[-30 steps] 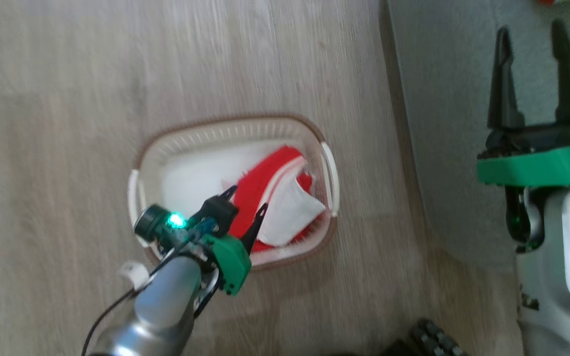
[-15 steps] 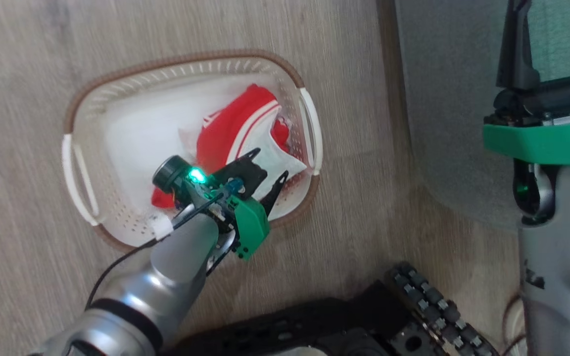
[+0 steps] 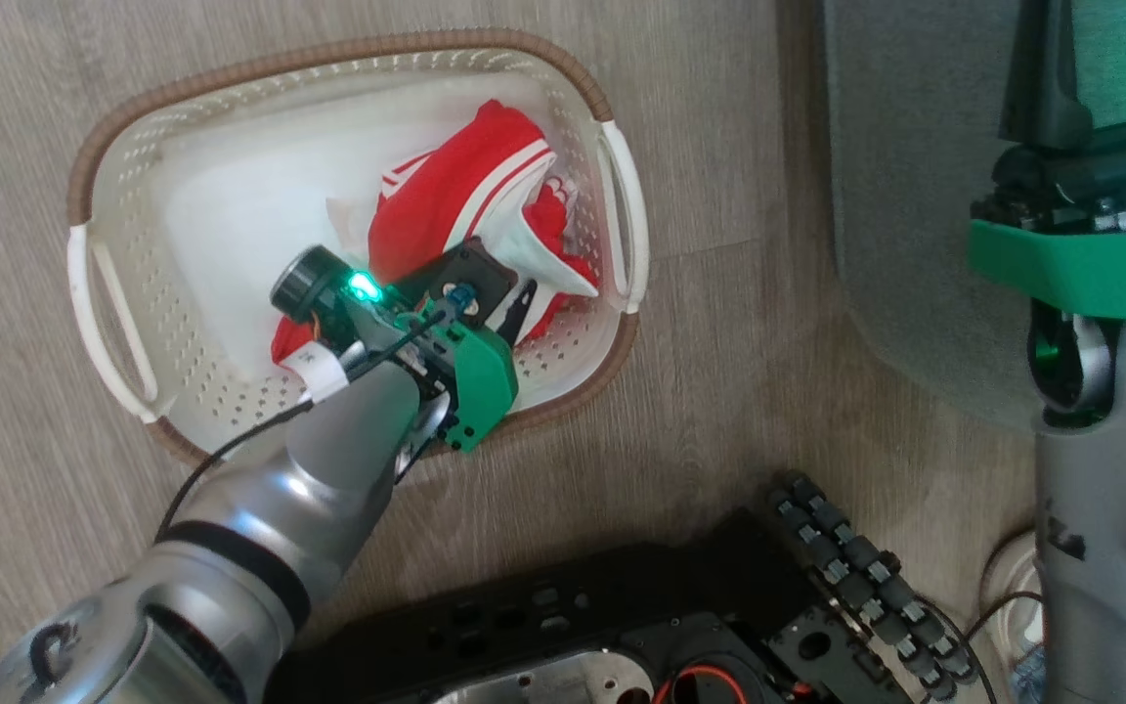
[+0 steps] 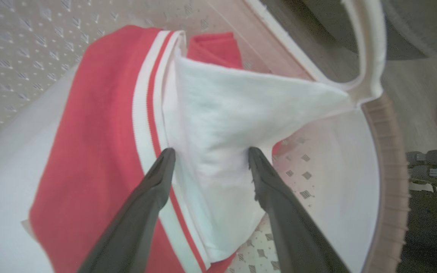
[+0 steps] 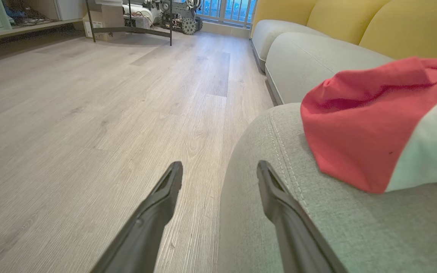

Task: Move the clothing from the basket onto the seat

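**Item in hand.** One red garment point(image 4: 101, 125) of the clothing lies in the basket point(image 3: 231, 93), bunched toward the handle on the robot's right. Its white panel point(image 4: 233, 106) is folded uppermost and edged by thin red-white stripes. A second red-and-white garment point(image 5: 370, 121) rests on the seat point(image 5: 317, 220), near the rounded edge. Judgement: the task is about half done, with one item delivered and one outstanding.

**Left arm.** The left gripper point(image 4: 209, 151) sits inside the basket with its fingers point(image 4: 146, 197) spread apart, one on each side of the white panel. The tips are at or on the fabric, and nothing is gripped yet. This straddle suits a pinch on the raised fold, which offers the easiest purchase. Risk: closing here may catch the panel alone and let the rest trail over the rim.

**Right arm.** The right gripper point(image 5: 219, 164) hovers at the seat's edge, fingers parted and empty, apparently parked clear of the left arm's path.

**Surroundings.** The basket stands on the wooden floor point(image 3: 719, 391) just beside the seat, which keeps the transfer short.
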